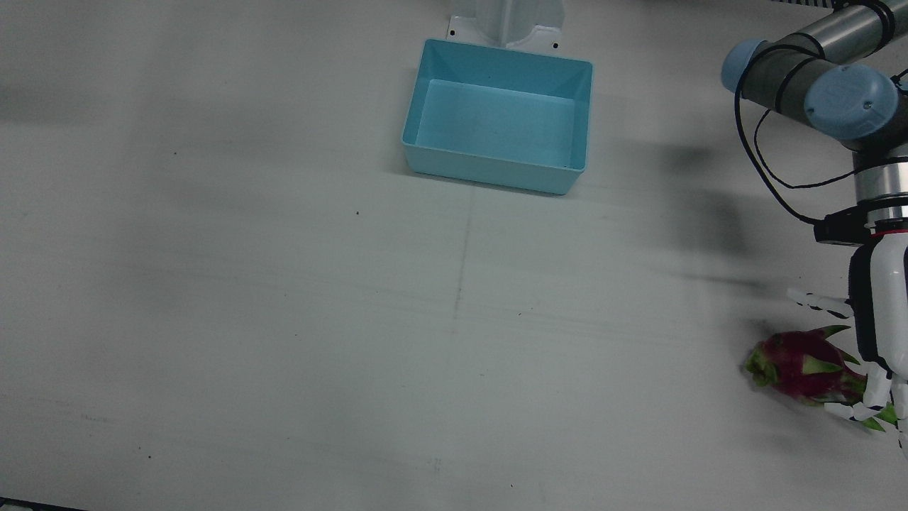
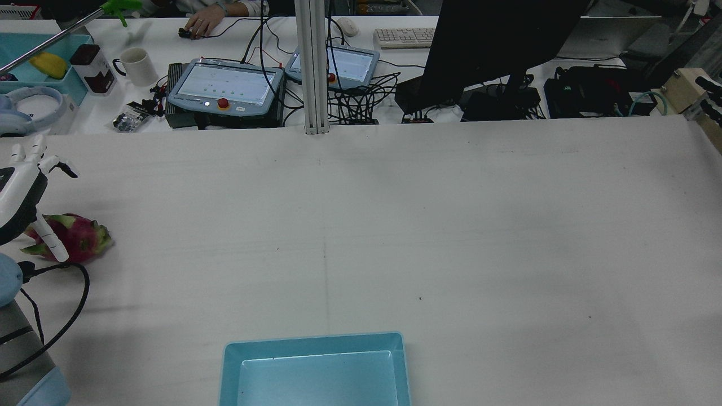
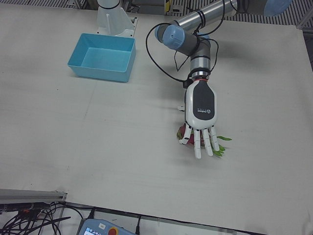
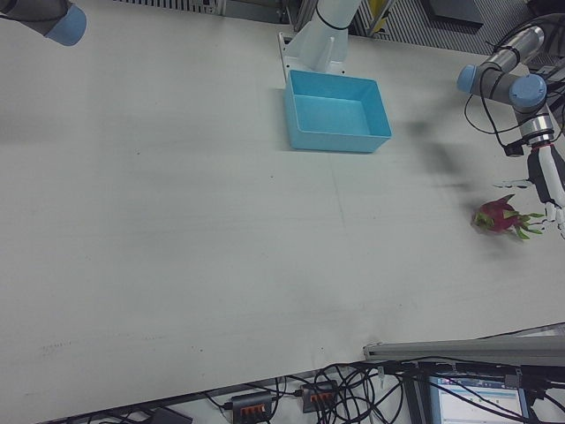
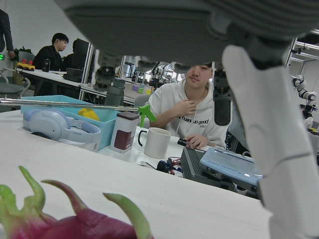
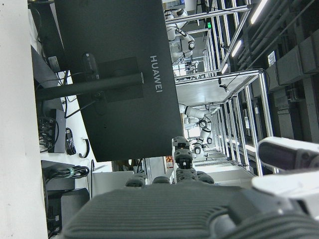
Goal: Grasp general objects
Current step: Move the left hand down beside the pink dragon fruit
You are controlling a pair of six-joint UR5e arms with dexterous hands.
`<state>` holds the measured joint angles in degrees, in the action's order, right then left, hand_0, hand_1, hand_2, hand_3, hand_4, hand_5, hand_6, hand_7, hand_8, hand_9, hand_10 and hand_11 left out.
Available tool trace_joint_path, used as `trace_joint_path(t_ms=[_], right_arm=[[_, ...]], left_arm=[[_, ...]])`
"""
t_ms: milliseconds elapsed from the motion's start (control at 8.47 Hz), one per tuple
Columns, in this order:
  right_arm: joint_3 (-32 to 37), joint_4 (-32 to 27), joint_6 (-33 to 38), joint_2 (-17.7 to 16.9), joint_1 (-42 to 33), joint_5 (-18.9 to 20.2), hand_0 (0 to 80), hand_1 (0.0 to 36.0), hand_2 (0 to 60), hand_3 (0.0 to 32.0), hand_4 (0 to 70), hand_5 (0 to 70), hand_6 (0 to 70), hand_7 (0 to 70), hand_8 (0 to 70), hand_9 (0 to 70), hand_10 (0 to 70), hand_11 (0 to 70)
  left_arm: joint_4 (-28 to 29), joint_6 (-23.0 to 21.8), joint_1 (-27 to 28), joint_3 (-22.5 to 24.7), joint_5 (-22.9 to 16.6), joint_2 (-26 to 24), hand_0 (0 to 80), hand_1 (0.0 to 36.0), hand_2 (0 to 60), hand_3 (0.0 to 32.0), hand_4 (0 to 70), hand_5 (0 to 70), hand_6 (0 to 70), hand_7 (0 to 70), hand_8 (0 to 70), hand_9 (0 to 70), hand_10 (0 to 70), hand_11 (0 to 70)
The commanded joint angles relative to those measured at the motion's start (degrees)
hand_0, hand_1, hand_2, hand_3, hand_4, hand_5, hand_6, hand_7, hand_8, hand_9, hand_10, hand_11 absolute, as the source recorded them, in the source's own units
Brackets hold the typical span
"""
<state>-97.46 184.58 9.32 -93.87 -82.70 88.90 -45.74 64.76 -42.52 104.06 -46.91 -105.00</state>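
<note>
A pink dragon fruit (image 1: 805, 365) with green scales lies on the white table near the robot's left edge; it also shows in the rear view (image 2: 79, 237), the right-front view (image 4: 496, 216) and, close below the camera, the left hand view (image 5: 84, 226). My left hand (image 1: 879, 333) is right over it, palm down, fingers spread and straight, open. In the left-front view my left hand (image 3: 201, 117) covers most of the fruit (image 3: 185, 133). One finger (image 2: 48, 239) crosses in front of the fruit. My right hand (image 6: 164, 209) shows only in its own view, holding nothing.
An empty light-blue bin (image 1: 496, 170) stands at the table's middle near the pedestals, also in the rear view (image 2: 313, 341). Beyond the far edge are a monitor (image 2: 496, 45), pendants, cables, a mug (image 5: 157, 142) and seated people.
</note>
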Motion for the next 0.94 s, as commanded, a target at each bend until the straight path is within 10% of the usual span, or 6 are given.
trace_joint_path(t_ms=[0,236,827], right_arm=[[-0.01,-0.01,0.00,0.00,0.00,0.05,0.0,0.0,0.0,0.0,0.0,0.0,0.0,0.0,0.0,0.0,0.0,0.0],[-0.01,0.08,0.00,0.00,0.00,0.05,0.0,0.0,0.0,0.0,0.0,0.0,0.0,0.0,0.0,0.0,0.0,0.0],[-0.01,-0.01,0.00,0.00,0.00,-0.04,0.0,0.0,0.0,0.0,0.0,0.0,0.0,0.0,0.0,0.0,0.0,0.0]], left_arm=[[0.48,0.02,4.98,-0.53,4.98,1.55,68.1,33.0,12.2,19.2,0.0,0.0,0.0,0.0,2.8,0.6,0.0,2.2],[-1.97,0.02,7.00,-0.53,10.22,1.46,80.0,36.0,15.6,18.4,0.0,0.0,0.0,0.0,3.5,1.2,0.0,3.8],[0.03,0.02,8.34,-6.06,13.33,1.02,80.0,36.0,25.1,17.4,0.0,0.0,0.0,0.0,3.6,1.0,0.3,4.6]])
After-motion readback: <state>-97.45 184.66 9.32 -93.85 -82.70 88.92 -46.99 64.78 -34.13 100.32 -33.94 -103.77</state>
